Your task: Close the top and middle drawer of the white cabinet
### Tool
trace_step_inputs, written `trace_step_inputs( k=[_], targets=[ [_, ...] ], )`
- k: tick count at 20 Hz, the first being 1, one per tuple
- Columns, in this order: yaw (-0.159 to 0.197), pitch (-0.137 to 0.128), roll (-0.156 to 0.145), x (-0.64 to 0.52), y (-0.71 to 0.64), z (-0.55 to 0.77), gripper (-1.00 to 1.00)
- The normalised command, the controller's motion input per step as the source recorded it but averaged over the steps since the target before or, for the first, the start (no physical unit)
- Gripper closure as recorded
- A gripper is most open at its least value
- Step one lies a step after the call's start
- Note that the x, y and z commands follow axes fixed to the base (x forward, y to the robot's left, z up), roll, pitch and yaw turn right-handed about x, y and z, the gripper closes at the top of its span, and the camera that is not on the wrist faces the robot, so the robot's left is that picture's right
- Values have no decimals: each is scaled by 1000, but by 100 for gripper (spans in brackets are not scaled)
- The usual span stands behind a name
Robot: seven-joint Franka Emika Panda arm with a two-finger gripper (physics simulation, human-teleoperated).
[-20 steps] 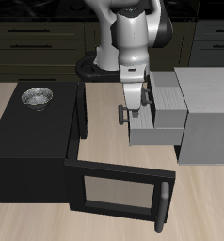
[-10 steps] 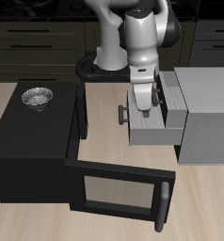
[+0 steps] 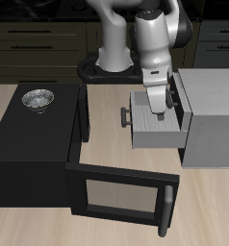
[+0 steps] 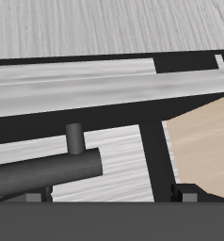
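Note:
The white cabinet (image 3: 217, 110) stands on the table beside the robot's base. A drawer (image 3: 157, 135) sticks far out of its front, with a dark bar handle (image 3: 126, 117) at its end. Above it, the top drawer (image 3: 174, 91) sticks out only a short way. My gripper (image 3: 162, 110) hangs over the drawers, against the top drawer's front, and holds nothing. In the wrist view a dark bar handle (image 4: 48, 171) on a short post lies close below the gripper (image 4: 109, 196), and the fingertips (image 4: 184, 195) stand wide apart.
A black microwave (image 3: 30, 144) stands across from the cabinet, with its door (image 3: 116, 192) swung open toward the table's front edge. A metal bowl (image 3: 37, 98) sits on top of it. Bare wood lies between the microwave and the drawers.
My gripper has moved toward the cabinet body, and the top drawer has slid in with it. The lower open drawer has not moved.

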Motion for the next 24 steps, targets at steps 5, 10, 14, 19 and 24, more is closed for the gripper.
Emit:
trace_step_inputs(
  k=[5,10,14,19,24],
  targets=[
    [-5,-24,19,45,155,74,-100],
    [-10,-24,11,54,116,-8,-100],
    [-19,-18,22,77,192,-58,-100],
    [-2,6,11,1,106,-110,-100],
    [12,5,7,-52,9,-24,-100]
  ],
)
